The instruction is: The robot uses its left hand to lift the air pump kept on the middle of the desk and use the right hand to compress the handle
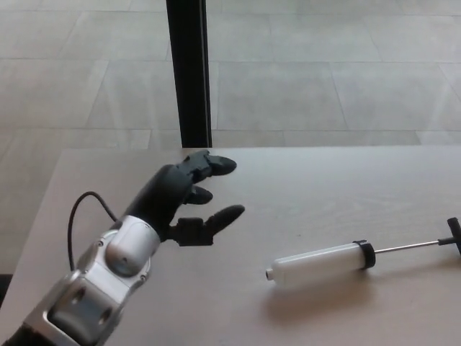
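1. Left hand (189,193) is over the table (302,180), left of centre, with its silver forearm (94,292) entering from the lower-left corner.
2. Hand holds nothing; the fingers (216,164) and thumb (220,217) are spread apart and point right, toward the pump.
3. A black cable (81,209) loops up from the forearm behind the wrist.
4. Pump (324,264) lies flat on the table, right of centre and toward the near edge, well apart from the hand.
5. Its white barrel has the nozzle end pointing left; a black collar (366,254) caps the right end.
6. A thin metal rod (407,248) runs right from the collar to the black handle (454,240), which sits at the picture's right edge, partly cut off. Rod is drawn out.
7. Right hand does not show.
8. Behind the table: a black post (187,72) stands upright on a pale tiled floor (324,72).
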{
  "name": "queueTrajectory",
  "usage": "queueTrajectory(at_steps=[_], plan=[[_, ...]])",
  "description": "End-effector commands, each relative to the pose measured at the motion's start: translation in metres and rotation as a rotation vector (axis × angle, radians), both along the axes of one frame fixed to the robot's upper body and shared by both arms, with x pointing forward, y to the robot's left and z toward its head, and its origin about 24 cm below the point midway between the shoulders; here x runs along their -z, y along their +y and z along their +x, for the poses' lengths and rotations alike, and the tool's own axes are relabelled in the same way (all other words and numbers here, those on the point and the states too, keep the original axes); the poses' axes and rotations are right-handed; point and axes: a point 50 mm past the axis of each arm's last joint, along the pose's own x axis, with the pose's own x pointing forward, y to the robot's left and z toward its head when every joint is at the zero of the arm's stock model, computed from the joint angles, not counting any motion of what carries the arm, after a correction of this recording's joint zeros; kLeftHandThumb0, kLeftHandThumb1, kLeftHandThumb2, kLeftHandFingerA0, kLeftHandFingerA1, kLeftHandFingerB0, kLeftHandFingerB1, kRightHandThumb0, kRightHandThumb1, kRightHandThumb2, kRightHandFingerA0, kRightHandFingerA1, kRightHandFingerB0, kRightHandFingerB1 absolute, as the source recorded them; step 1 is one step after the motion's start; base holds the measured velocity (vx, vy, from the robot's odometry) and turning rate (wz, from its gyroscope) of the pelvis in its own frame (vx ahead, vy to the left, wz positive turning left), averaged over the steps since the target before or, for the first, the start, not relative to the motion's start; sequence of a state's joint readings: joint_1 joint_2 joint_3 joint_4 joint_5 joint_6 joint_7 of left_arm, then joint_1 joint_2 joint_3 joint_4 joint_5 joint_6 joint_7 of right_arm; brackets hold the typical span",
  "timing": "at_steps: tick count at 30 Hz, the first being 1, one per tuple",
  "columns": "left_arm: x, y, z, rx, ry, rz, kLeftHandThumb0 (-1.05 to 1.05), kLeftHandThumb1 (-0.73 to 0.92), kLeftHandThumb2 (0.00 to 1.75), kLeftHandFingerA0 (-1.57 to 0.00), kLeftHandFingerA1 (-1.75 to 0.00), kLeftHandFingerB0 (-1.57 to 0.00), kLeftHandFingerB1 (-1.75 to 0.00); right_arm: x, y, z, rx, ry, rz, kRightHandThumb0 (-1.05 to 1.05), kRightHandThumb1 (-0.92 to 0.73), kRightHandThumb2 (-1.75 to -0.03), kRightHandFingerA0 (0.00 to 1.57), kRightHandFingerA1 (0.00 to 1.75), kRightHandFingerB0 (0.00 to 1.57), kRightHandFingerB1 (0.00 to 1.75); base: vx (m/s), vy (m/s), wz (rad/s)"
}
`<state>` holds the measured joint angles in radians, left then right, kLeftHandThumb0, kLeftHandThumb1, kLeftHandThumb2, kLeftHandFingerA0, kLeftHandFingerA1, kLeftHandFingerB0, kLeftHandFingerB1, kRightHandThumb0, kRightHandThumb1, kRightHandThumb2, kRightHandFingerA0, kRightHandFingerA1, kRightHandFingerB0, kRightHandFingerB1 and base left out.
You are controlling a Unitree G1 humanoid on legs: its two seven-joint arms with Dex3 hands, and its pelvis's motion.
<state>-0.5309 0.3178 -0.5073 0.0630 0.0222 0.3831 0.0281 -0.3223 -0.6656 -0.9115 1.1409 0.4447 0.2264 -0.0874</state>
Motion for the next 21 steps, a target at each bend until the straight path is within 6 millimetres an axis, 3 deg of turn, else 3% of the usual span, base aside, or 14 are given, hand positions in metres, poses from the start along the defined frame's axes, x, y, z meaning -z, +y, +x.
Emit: queueTrajectory(at_steps=[1, 4, 5, 7, 11, 12, 13, 14, 15, 17, 18, 19, 20, 21], plan=[[0.004, -0.007, -0.005, 0.013, 0.029, 0.246, -0.86, 0.76, 0.63, -0.24, -0.67, -0.27, -0.46, -0.087, -0.020, 0.029, -0.008, -0.218, -0.256, -0.71, -0.68, -1.01, 0.21, 0.66, 0.05, 0.44, 0.00, 0.000, 0.00], [0.004, -0.011, -0.005, 0.015, 0.040, 0.248, -0.85, 0.77, 0.63, -0.23, -0.66, -0.27, -0.45, -0.104, -0.007, 0.047, -0.110, -0.259, -0.300, -0.77, -0.64, -1.02, 0.29, 0.73, 0.05, 0.49, 0.00, 0.000, 0.00], [0.004, -0.014, -0.005, 0.021, 0.030, 0.243, -0.88, 0.70, 0.69, -0.25, -0.70, -0.25, -0.48, -0.111, 0.000, 0.056, -0.157, -0.274, -0.333, -0.80, -0.80, -0.65, 0.31, 0.85, 0.10, 0.59, 0.00, 0.000, 0.00], [0.005, -0.015, -0.006, 0.022, 0.026, 0.242, -0.88, 0.70, 0.69, -0.25, -0.70, -0.25, -0.48, -0.114, 0.004, 0.059, -0.177, -0.280, -0.347, -0.80, -0.80, -0.65, 0.31, 0.85, 0.10, 0.59, 0.00, 0.000, 0.00], [0.007, -0.021, -0.006, 0.022, 0.007, 0.258, -0.84, 0.78, 0.63, -0.25, -0.77, -0.28, -0.49, -0.135, 0.036, 0.082, -0.348, -0.321, -0.485, -0.87, -0.74, -0.62, 0.41, 0.91, 0.32, 0.70, 0.00, 0.000, 0.00], [0.007, -0.021, -0.006, 0.022, 0.006, 0.266, -0.89, 0.71, 0.70, -0.25, -0.76, -0.25, -0.49, -0.137, 0.040, 0.083, -0.365, -0.323, -0.500, -0.82, -0.56, -1.01, 0.43, 0.83, 0.32, 0.67, 0.00, 0.000, 0.00], [0.007, -0.021, -0.006, 0.021, 0.007, 0.277, -0.89, 0.71, 0.70, -0.25, -0.76, -0.25, -0.49, -0.139, 0.045, 0.085, -0.390, -0.326, -0.520, -0.82, -0.56, -1.01, 0.43, 0.83, 0.32, 0.67, 0.00, 0.000, 0.00], [0.008, -0.023, -0.003, 0.012, -0.006, 0.311, -0.87, 0.79, 0.64, -0.22, -0.75, -0.27, -0.47, -0.145, 0.058, 0.091, -0.427, -0.344, -0.540, -0.85, -0.58, -0.82, 0.41, 0.77, 0.33, 0.59, 0.00, 0.000, 0.00], [0.009, -0.026, 0.000, 0.004, -0.016, 0.353, -0.84, 0.60, 1.04, -0.20, -0.68, -0.20, -0.54, -0.153, 0.073, 0.098, -0.482, -0.359, -0.567, -0.73, -0.77, -0.63, 0.35, 0.71, 0.31, 0.47, 0.00, 0.000, 0.00], [0.009, -0.028, 0.002, -0.004, -0.013, 0.373, -0.83, 0.59, 1.03, -0.14, -0.64, -0.18, -0.54, -0.157, 0.082, 0.101, -0.512, -0.353, -0.595, -0.70, -0.78, -0.64, 0.34, 0.67, 0.31, 0.42, 0.00, 0.000, 0.00], [0.009, -0.028, 0.003, -0.007, -0.013, 0.377, -0.86, 0.78, 0.64, -0.13, -0.64, -0.23, -0.46, -0.158, 0.085, 0.102, -0.518, -0.358, -0.596, -0.66, -0.79, -0.64, 0.34, 0.63, 0.31, 0.39, 0.00, 0.000, 0.00], [0.009, -0.030, 0.007, -0.027, -0.027, 0.407, -0.87, 0.77, 0.63, -0.15, -0.64, -0.24, -0.47, -0.162, 0.099, 0.109, -0.553, -0.375, -0.602, -0.57, -0.60, -1.02, 0.33, 0.63, 0.16, 0.48, 0.00, 0.000, 0.00], [0.009, -0.031, 0.010, -0.039, -0.031, 0.416, -0.86, 0.77, 0.64, -0.15, -0.61, -0.25, -0.46, -0.164, 0.105, 0.111, -0.571, -0.380, -0.609, -0.59, -0.80, -0.64, 0.32, 0.54, 0.27, 0.35, 0.00, 0.000, 0.00], [0.009, -0.032, 0.011, -0.047, -0.027, 0.416, -0.86, 0.77, 0.64, -0.15, -0.61, -0.25, -0.46, -0.165, 0.108, 0.112, -0.581, -0.380, -0.617, -0.59, -0.80, -0.64, 0.32, 0.54, 0.27, 0.35, 0.00, 0.000, 0.00]])
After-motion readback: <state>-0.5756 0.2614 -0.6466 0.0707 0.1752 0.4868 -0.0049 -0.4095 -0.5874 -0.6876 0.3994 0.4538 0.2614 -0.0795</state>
